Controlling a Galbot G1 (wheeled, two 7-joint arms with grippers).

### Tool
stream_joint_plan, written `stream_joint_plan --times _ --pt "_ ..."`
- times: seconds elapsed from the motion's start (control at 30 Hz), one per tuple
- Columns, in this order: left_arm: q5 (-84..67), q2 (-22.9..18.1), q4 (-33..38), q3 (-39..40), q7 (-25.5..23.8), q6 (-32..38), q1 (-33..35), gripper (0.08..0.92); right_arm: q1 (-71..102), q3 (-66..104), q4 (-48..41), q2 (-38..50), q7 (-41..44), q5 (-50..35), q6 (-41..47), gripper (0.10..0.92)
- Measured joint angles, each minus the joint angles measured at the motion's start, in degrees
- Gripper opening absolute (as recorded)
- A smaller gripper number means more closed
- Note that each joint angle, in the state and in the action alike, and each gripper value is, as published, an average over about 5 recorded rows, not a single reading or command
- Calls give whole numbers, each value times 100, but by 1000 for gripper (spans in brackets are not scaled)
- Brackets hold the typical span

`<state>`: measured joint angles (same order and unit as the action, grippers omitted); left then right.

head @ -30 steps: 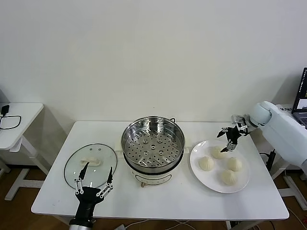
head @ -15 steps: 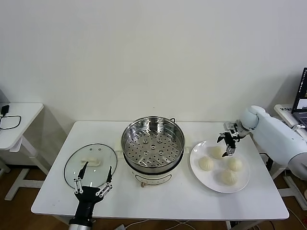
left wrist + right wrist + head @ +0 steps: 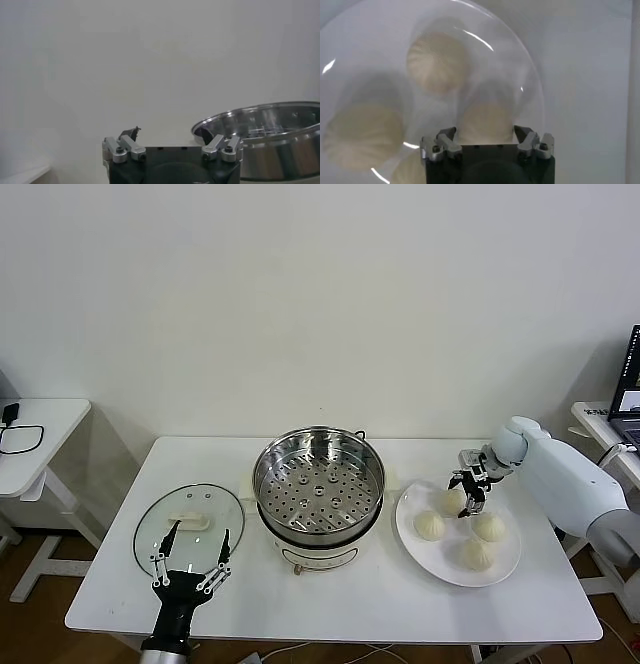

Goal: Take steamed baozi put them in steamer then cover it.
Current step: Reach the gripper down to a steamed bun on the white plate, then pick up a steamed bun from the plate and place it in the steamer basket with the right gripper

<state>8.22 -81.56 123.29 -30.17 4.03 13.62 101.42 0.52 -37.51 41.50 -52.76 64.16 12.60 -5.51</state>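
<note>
The right gripper [image 3: 468,492] is down at the far bun [image 3: 451,501] on the plate [image 3: 503,568], its fingers [image 3: 478,505] straddling the bun's sides and narrowed toward it; whether they already pinch it firmly I cannot tell, though the right wrist view shows the bun [image 3: 486,121] sitting squarely between the two finger bases. The other three buns lie just beside it on the same plate, none yet in the steamer [image 3: 318,482], whose perforated tray is bare. To do this pick well, I judge the fingers should close only until the soft dough is held at its widest part (a hard squeeze would dent the pleats), then lift straight up so the neighbours are not nudged, and carry it over the pot rim before lowering it onto the tray near an edge, leaving room for three more. The left gripper [image 3: 190,558] waits with fingers spread wide over the near rim of the lid [image 3: 190,524], which lies flat on the table [image 3: 330,604] to the left of the steamer.
</note>
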Motion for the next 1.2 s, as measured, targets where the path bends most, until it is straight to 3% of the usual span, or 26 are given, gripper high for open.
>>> stream_joint_plan --times 0.33,0.6,0.9,1.2 --pt "-3 10 25 10 7 -13 -12 823 -294 -208 468 216 108 -122 -150 664" --pt "-4 46 73 56 9 -27 -17 823 -1221 -691 1236 223 327 -329 -1005 687" --pt "-8 56 149 75 18 -33 35 823 -2338 -1269 1983 -297 481 -339 -2212 704" --pt "-10 48 225 90 29 -33 76 823 -2621 -1572 2171 -1041 437 140 -3031 704"
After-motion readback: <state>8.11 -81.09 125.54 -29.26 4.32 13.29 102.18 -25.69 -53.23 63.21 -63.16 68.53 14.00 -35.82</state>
